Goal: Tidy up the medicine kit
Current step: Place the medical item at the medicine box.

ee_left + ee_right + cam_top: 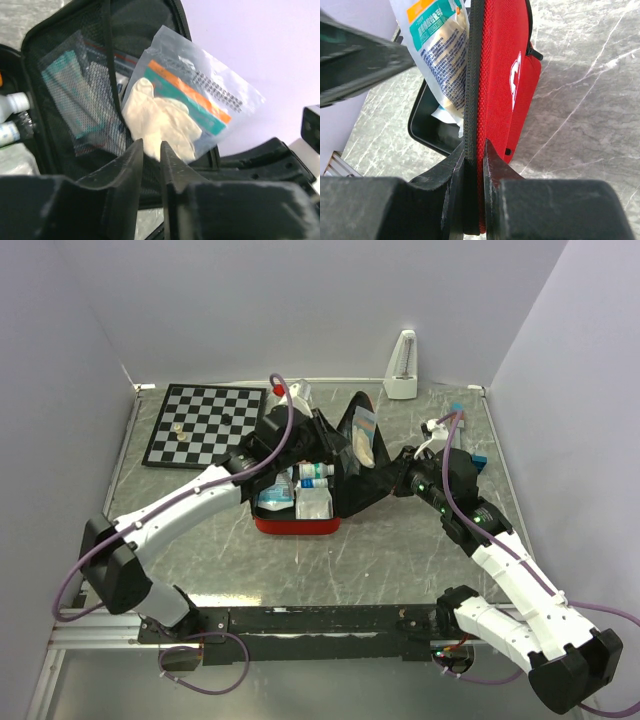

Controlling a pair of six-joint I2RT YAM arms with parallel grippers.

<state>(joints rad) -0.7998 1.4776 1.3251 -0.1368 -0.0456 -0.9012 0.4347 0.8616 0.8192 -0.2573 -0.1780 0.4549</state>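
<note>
While the right gripper [474, 150] pinched the standing rim of the open medicine kit [298, 526] at mid-table, the left gripper [151, 147], jaws nearly together, met a glove packet [200, 100]; I could not tell whether it gripped. Next, probably: tucking the packet behind the mesh pocket [75, 90].

1. A black-and-white chessboard [207, 425] lies flat at the far left of the table [300, 570].
2. Two small pale pieces [177, 428] sit close together on the board, near its left edge.
3. A white metronome [402, 366] stands upright at the back, against the wall [330, 300].
4. The table is grey with thin pale lines like marble.
5. The walls are plain and pale.
</note>
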